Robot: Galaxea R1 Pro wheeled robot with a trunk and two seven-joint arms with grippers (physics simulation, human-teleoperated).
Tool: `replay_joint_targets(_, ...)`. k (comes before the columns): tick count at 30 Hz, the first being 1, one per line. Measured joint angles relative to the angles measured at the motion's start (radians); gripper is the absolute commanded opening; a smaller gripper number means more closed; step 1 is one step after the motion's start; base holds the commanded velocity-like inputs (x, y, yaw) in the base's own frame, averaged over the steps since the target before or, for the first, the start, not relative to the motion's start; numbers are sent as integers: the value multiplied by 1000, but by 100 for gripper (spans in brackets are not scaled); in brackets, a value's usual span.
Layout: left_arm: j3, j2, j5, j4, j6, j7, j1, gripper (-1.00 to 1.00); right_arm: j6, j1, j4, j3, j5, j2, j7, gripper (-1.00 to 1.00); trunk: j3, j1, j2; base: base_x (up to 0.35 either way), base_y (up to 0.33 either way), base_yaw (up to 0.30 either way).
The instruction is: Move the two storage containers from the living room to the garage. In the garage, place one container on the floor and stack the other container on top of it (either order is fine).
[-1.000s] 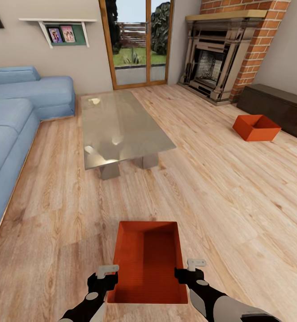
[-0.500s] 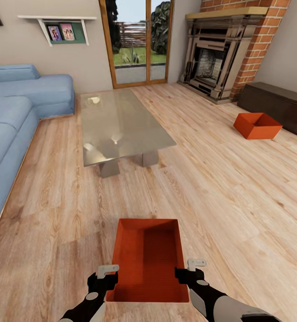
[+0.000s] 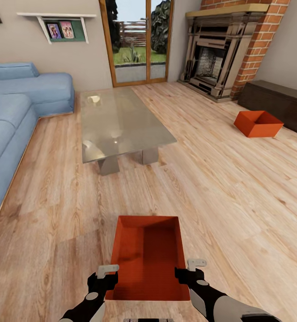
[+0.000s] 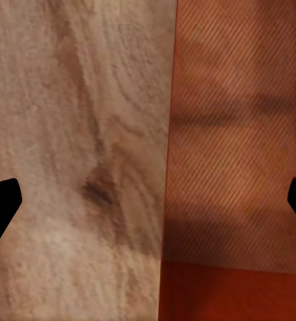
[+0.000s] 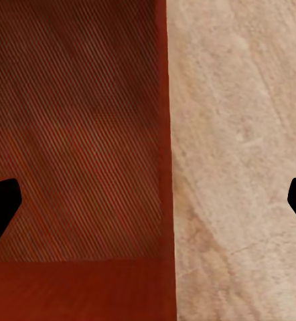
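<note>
One orange-red storage container (image 3: pixel 148 257) sits on the light wood-plank floor of the living room, right in front of me. My left gripper (image 3: pixel 104 279) hangs over its left long wall and my right gripper (image 3: pixel 188 275) over its right long wall. In the left wrist view the left gripper (image 4: pixel 148 207) is open, its dark fingertips (image 4: pixel 1 210) wide apart, the container wall (image 4: pixel 171 134) between them. The right gripper (image 5: pixel 148 207) is open in the same way astride the other wall (image 5: pixel 163 134). The second storage container (image 3: pixel 258 123) lies far right, near a dark low cabinet.
A glass coffee table (image 3: pixel 121 123) stands ahead in the middle. A blue corner sofa (image 3: pixel 14 103) fills the left side. A brick fireplace (image 3: pixel 220 53) and a dark low cabinet (image 3: pixel 278 105) are at the right; a glazed door (image 3: pixel 137 40) is at the back.
The whole scene, near container included, has slid a little up in the picture and the sofa leftward, so the camera has moved. Both grippers hold their places in the view, open as before.
</note>
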Motion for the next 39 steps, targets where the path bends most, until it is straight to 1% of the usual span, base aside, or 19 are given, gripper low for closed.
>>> replay_joint_targets(21,0,0,1,0,0,0,0,100,0,0,0,0,0,0,0,100,-66,81,-147,0,0,0)
replay_joint_targets(39,0,0,1,0,0,0,0,100,0,0,0,0,0,-1,1,100,-66,81,-147,0,0,0)
